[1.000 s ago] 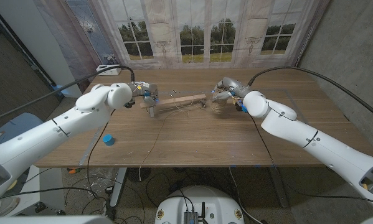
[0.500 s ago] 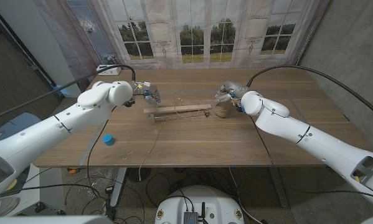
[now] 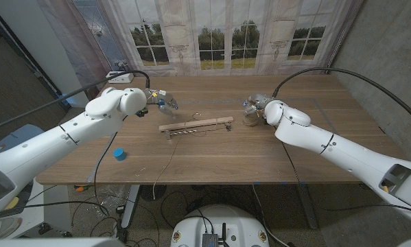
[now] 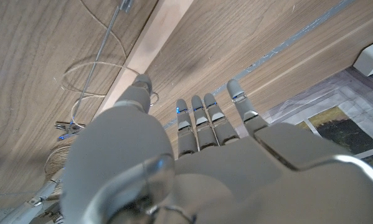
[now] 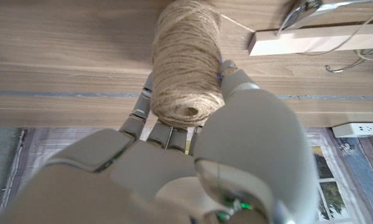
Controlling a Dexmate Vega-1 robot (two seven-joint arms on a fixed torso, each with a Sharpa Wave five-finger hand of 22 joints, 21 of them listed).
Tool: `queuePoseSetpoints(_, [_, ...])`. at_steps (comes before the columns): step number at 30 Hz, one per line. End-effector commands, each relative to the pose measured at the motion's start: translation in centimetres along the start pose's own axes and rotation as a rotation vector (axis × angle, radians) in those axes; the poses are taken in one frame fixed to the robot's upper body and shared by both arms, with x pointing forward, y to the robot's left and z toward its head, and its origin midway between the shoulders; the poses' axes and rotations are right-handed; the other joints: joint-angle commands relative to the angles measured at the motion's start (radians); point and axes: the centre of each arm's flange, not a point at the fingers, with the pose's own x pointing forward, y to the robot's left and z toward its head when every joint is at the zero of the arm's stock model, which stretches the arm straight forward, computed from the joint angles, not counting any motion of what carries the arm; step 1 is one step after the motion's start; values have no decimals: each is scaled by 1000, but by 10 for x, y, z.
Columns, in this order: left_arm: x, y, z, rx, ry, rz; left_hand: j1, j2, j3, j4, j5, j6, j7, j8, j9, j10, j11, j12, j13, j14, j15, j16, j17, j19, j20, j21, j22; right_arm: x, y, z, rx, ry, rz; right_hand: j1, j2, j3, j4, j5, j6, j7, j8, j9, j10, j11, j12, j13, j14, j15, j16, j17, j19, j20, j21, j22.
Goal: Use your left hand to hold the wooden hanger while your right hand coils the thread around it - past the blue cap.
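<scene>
Wooden table (image 3: 212, 154) carries all task items; no brand, label or readable writing can be made out on any of them, and no container is in view.

Left to right in the head view:

1. Blue cap (image 3: 119, 154): lies near the table's front left edge, well apart from the other items and from both hands.
2. Left hand (image 3: 162, 103): raised over the table's rear left area, just beyond the left end of the hanger and apart from it. In the left wrist view the left hand (image 4: 192, 143) has its fingers (image 4: 202, 115) extended side by side with nothing between them; it holds nothing.
3. Wooden hanger (image 3: 196, 125): lies on the table near the centre, its long bar running left to right, the right end slightly farther back. Neither hand touches it. In the left wrist view a thin thread (image 4: 93, 74) loops loosely on the table beside the bar and its metal hook.
4. Right hand (image 3: 254, 108): sits right of the hanger's right end. In the right wrist view the right hand (image 5: 192, 143) is letting go of a spool of twine (image 5: 187, 62), fingers opening around the winding. One end of the hanger shows just beside the spool.
</scene>
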Motion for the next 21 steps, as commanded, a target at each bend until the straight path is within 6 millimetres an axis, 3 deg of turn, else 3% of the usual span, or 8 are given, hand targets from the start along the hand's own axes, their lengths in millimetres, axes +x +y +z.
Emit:
queuePoseSetpoints(1, [-7, 3, -5, -7, -7, 64, -24, 9, -8, 5, 7, -30, 4, -7, -6, -23, 3, 5, -6, -23, 5, 2, -7, -19, 1, -12, 2, -4, -3, -5, 27, 32, 4, -90, -44, -55, 30, 24, -81, -4, -1, -1, -69, 9, 0, -12, -76, 28, 2, -22, -55, 55, -67, 1])
queuePoseSetpoints(4, [-9, 3, -6, -8, -7, 76, -30, 11, -9, 7, 8, -43, 5, -7, -9, -33, 0, 5, -11, -29, 7, 2, -12, -21, 1, -16, 3, -6, -4, -7, 52, 10, 0, -184, -69, -113, 68, 40, -139, -1, 2, -3, -112, 12, 6, -24, -124, 50, 7, -46, -87, 74, -123, 2])
queuePoseSetpoints(8, [-14, 3, -11, -15, -11, 122, -35, 14, -10, 8, 9, -69, 2, -9, -14, -48, -2, 5, -17, -38, 9, 3, -19, -25, 5, -23, 3, -12, -4, -11, 124, -38, -66, -289, -82, -170, 116, 54, -202, 11, 2, -5, -165, 27, 7, -35, -168, 78, 10, -70, -100, 75, -177, 4])
queuePoseSetpoints(12, [-20, 2, -16, -27, -19, 184, -42, 18, -12, 9, 10, -95, -3, -9, -20, -63, -2, 7, -24, -54, 13, 2, -28, -31, 8, -32, 3, -20, -1, -14, 192, -111, -180, -327, -67, -182, 139, 60, -211, 17, 6, -5, -177, 40, 9, -39, -184, 94, 13, -76, -103, 75, -195, 5])
queuePoseSetpoints(14, [-23, 1, -18, -31, -24, 217, -45, 21, -13, 7, 10, -106, -6, -4, -26, -77, -31, 9, -32, -56, 13, 5, -36, -31, 7, -39, 3, -24, 1, -15, 222, -147, -232, -346, -33, -178, 154, 64, -210, 20, 10, -5, -176, 43, 13, -41, -189, 97, 17, -76, -102, 75, -206, 6])
queuePoseSetpoints(21, [-34, -5, -29, -59, -54, 350, -49, 24, -13, 5, 11, -134, -12, -7, -32, -90, -44, 10, -40, -62, 12, 7, -45, -32, 3, -47, 3, -32, 8, -14, 325, -221, -342, -348, -3, -168, 157, 62, -187, 17, 20, -6, -154, 41, 24, -45, -184, 92, 24, -83, -85, 68, -214, 6])
